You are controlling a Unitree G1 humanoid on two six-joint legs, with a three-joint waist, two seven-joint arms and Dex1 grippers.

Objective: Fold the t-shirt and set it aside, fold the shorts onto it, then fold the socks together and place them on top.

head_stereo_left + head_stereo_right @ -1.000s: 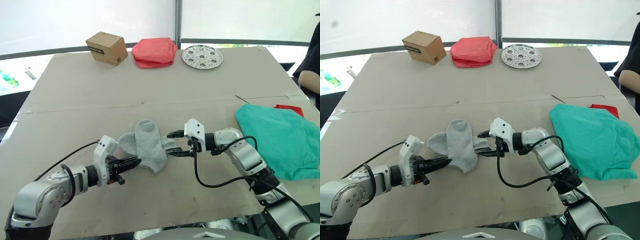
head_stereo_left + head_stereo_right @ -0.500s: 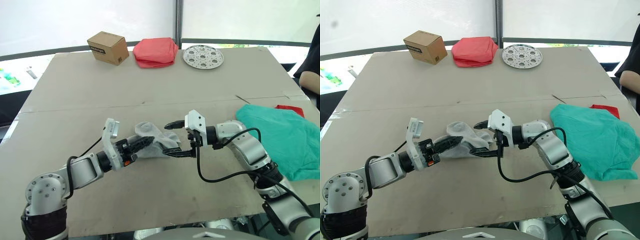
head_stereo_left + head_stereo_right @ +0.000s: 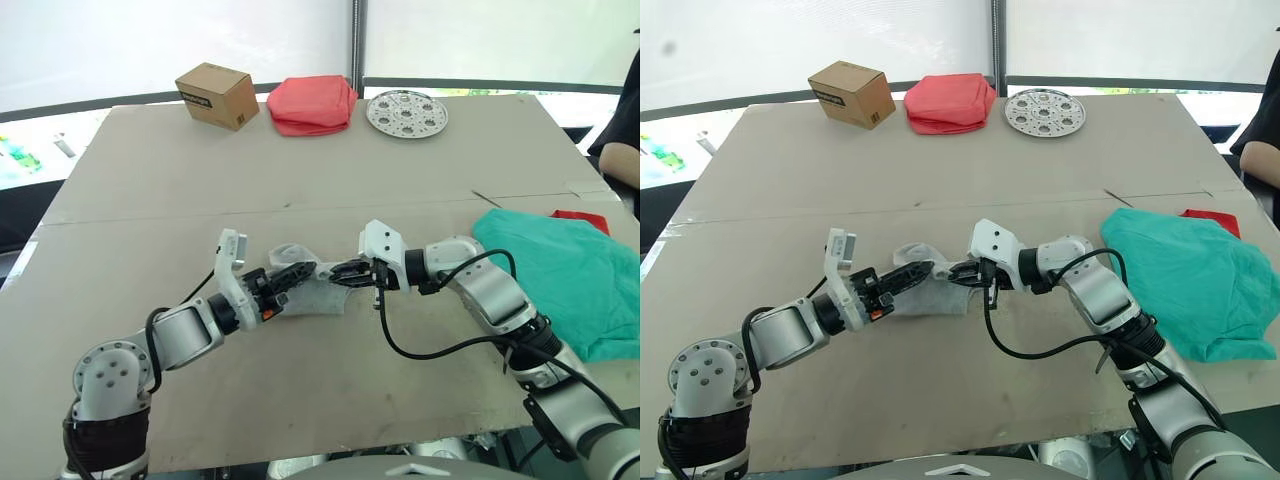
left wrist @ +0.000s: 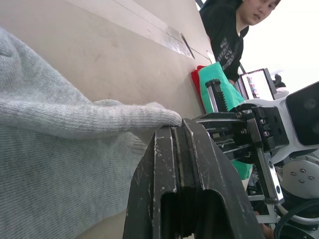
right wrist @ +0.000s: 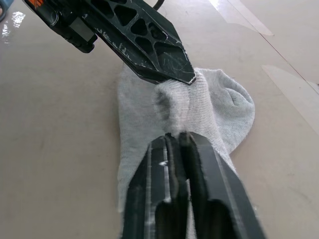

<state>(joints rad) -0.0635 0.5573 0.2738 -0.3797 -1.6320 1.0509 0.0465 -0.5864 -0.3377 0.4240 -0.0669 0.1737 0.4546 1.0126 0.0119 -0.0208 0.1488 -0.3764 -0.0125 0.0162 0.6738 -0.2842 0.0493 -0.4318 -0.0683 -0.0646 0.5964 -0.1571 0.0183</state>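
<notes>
We have the socks (image 3: pixel 300 287) held above the counter (image 3: pixel 330 170) between our 2 hands. The left hand (image 3: pixel 296 273) pinches their left side, the right hand (image 3: pixel 349 272) is clamped on their right edge. The shorts (image 3: pixel 565 275) lie well off to our right, so the right arm is nearer for the carry.

You are looking over a broad surface (image 3: pixel 180 170) covered in brown cardboard sheets, a seam running across its middle. Beyond its far edge, a bright white translucent wall (image 3: pixel 170 40) glows with daylight, split by a grey vertical post (image 3: pixel 357 40).
</notes>
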